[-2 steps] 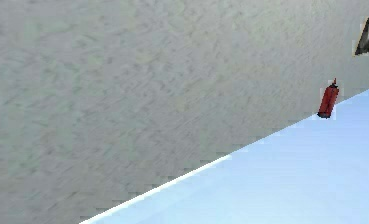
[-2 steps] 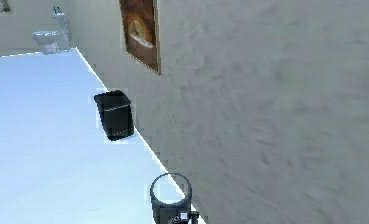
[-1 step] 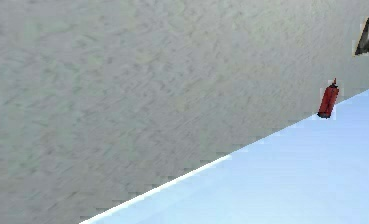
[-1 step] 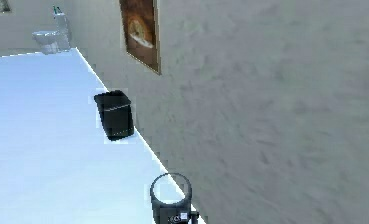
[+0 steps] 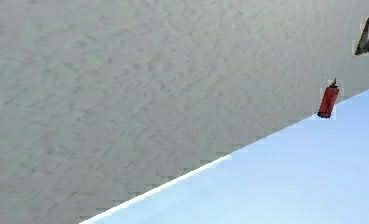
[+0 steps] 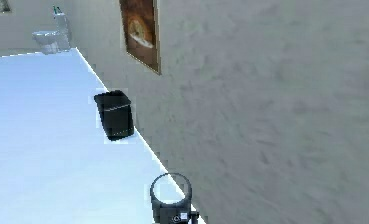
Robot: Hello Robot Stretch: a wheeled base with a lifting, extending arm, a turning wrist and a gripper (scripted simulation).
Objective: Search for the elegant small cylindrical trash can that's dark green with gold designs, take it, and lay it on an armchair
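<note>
My own dark gripper, with a see-through ring, shows at the arm side view's bottom edge, close against the grey wall. Pale marks show on its side; I cannot make out their colour or pattern. Farther along the same wall stands a black bin [image 6: 114, 114] with a squarish shape.
A framed picture [image 6: 142, 33] hangs on the wall above the black bin. A pale fixture [image 6: 50, 36] stands at the far end of the light blue floor [image 6: 52, 140]. Ahead, a red fire extinguisher [image 5: 328, 99] stands by a grey wall [image 5: 142, 80], under a dark frame [image 5: 367, 37].
</note>
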